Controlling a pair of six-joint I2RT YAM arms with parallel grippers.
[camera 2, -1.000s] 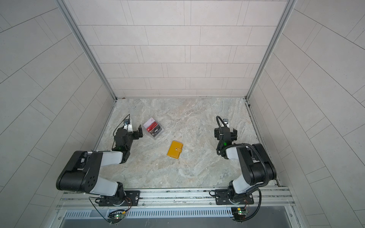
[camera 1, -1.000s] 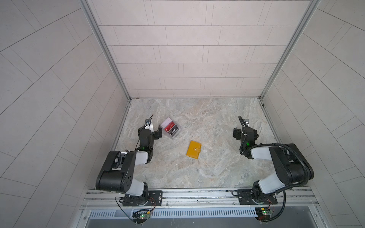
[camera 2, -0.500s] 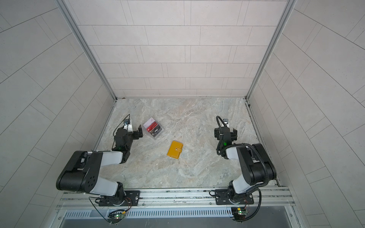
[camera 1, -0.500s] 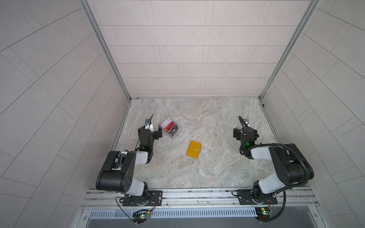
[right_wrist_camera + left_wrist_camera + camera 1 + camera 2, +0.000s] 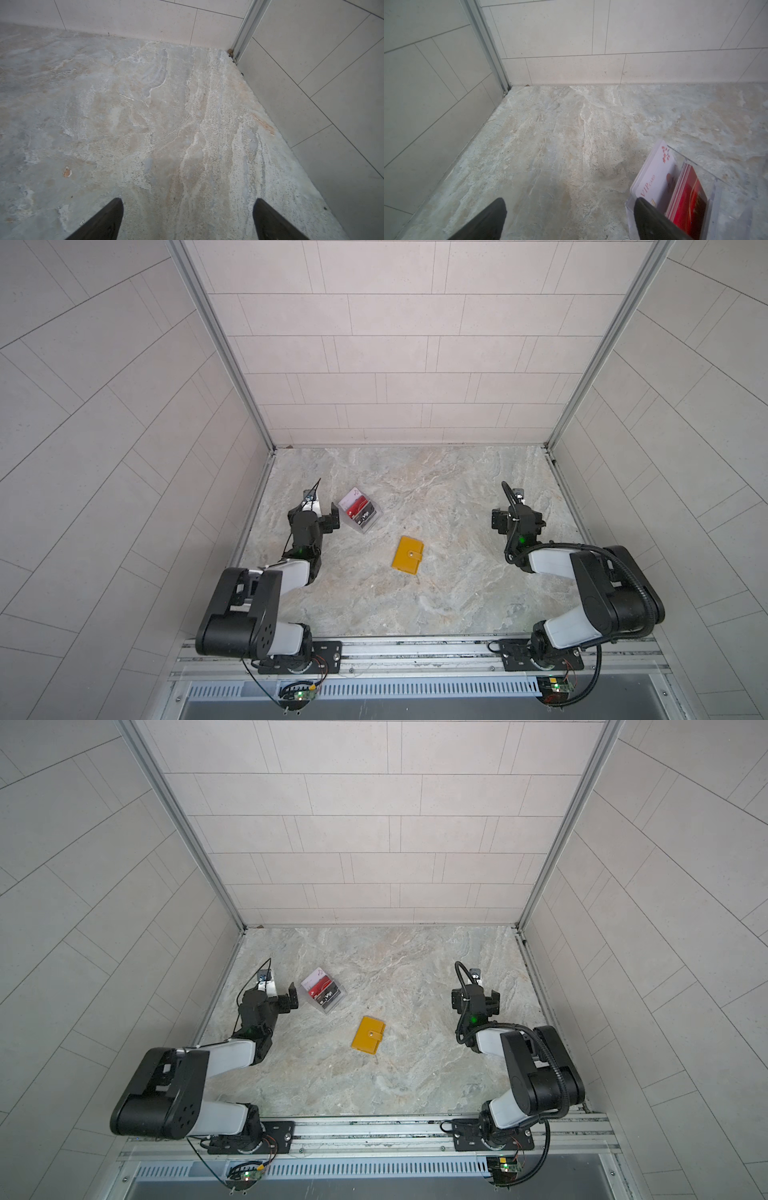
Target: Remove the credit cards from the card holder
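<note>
The mustard-yellow card holder (image 5: 408, 554) (image 5: 368, 1035) lies shut, snap tab fastened, near the middle of the marble floor; its inside is hidden. Credit cards stand in a clear plastic box (image 5: 360, 512) (image 5: 324, 994): a whitish VIP card with pink marks (image 5: 656, 176) and several red ones (image 5: 689, 197). My left gripper (image 5: 316, 512) (image 5: 272, 994) (image 5: 570, 207) is open just left of that box, one fingertip (image 5: 645, 214) in front of the box's corner. My right gripper (image 5: 517, 516) (image 5: 476, 994) (image 5: 187, 207) is open over bare floor at the right, far from the card holder.
Tiled walls close in the floor at the back and on both sides, with metal corner posts (image 5: 492, 62) (image 5: 245, 31). The arm bases sit on a rail (image 5: 415, 649) along the front edge. Bare marble lies between the two grippers around the card holder.
</note>
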